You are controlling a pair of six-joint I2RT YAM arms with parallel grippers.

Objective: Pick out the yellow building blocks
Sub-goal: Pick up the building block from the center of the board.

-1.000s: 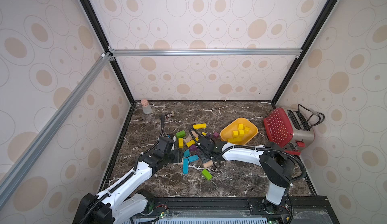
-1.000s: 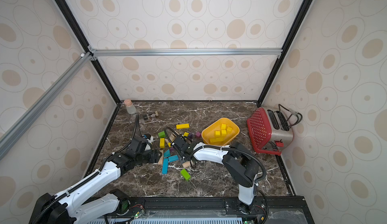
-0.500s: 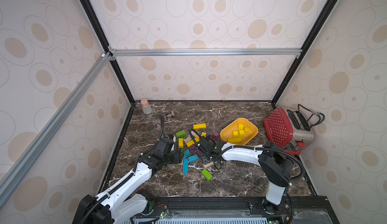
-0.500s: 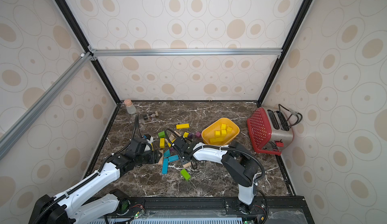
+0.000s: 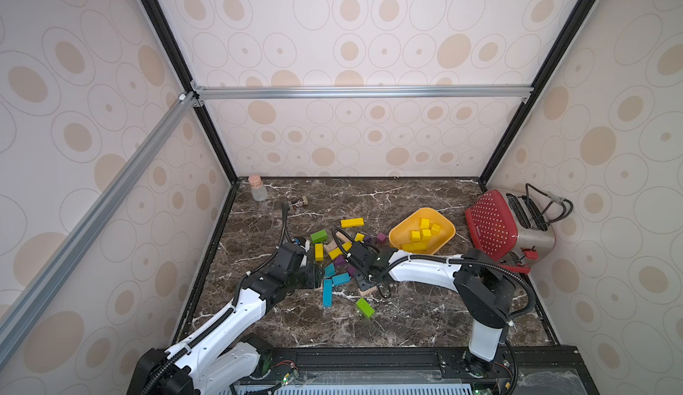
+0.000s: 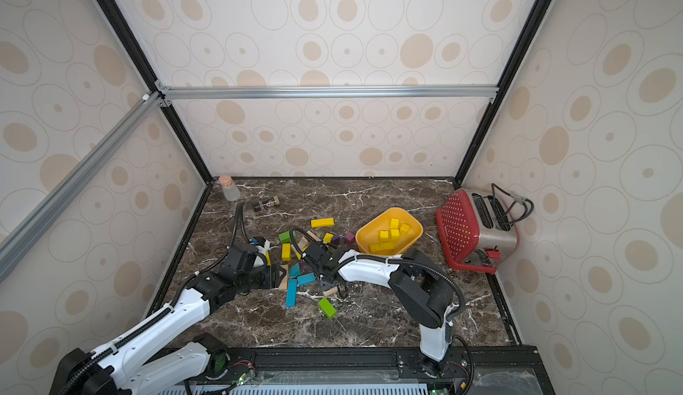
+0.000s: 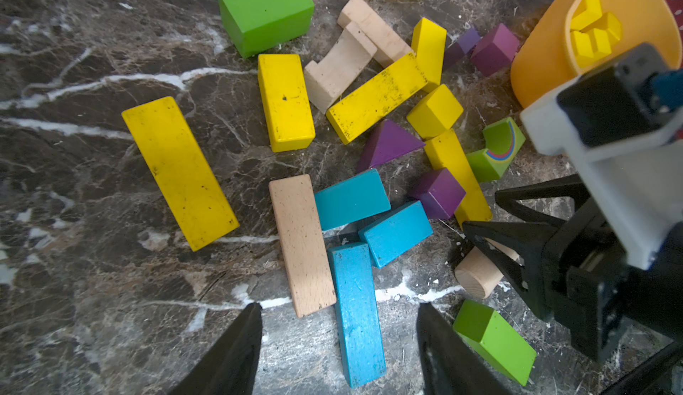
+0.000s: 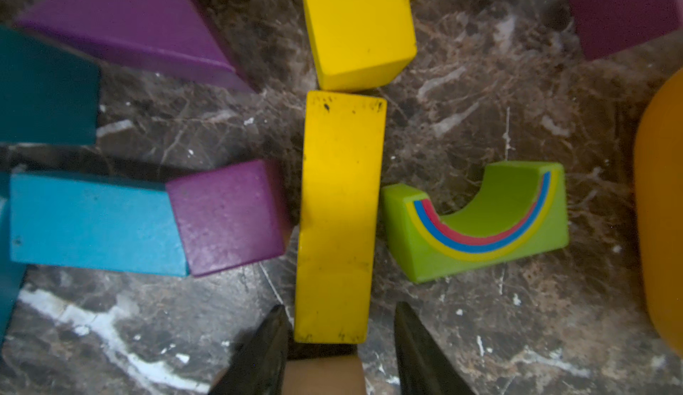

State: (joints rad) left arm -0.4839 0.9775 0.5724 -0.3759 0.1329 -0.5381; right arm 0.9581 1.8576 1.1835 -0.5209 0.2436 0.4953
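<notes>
Right claw (image 8: pixel 339 306) straddles end of yellow bar (image 8: pixel 338 204).

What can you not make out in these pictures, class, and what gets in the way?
- Both top views: the yellow bar at the right gripper, covered by that arm.
- Right wrist view: the orange-yellow bowl, cut off by the picture's edge; contents unseen.
- Left wrist view: some yellow blocks in the bowl, hidden by its wall.
- Both top views: the small object beside the bottle, too small to name.
</notes>
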